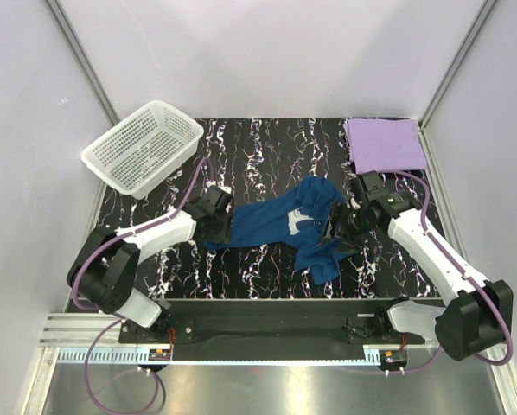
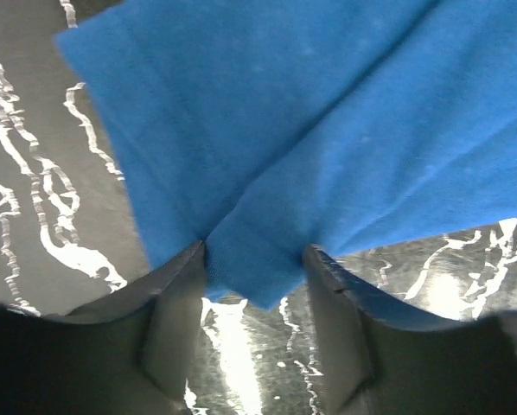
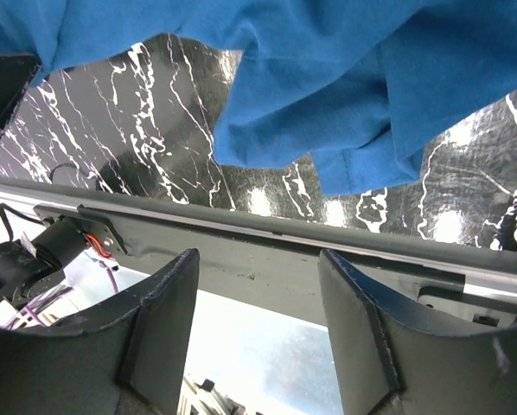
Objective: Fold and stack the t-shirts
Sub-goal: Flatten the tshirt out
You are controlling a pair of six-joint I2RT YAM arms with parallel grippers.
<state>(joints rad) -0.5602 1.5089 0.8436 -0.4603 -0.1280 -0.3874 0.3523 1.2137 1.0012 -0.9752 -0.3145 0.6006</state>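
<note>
Top external view: the crumpled dark teal-blue shirt [image 1: 276, 226] lies mid-table [image 1: 258, 156] between both arms, and the folded lavender shirt [image 1: 385, 143] sits at the far right corner, well apart from the white basket [image 1: 168, 164]. The left gripper [image 2: 254, 259] stands half-spread around a shirt corner; whether it pinches, I cannot tell. The right gripper [image 3: 258, 259] gapes empty beside the shirt's hem.

Top view evenly lit from overhead, shadows soft. The steel sheet [image 1: 284, 389] past the near edge of the table [image 1: 267, 147] glares white. My left wrist view is soft: blue t-shirt [image 2: 328, 130] smeared, fingers [image 2: 176, 320] dark and unfocused. Right wrist view sharper, with bright sheen patches on the table and blown-out white beyond its near edge.
</note>
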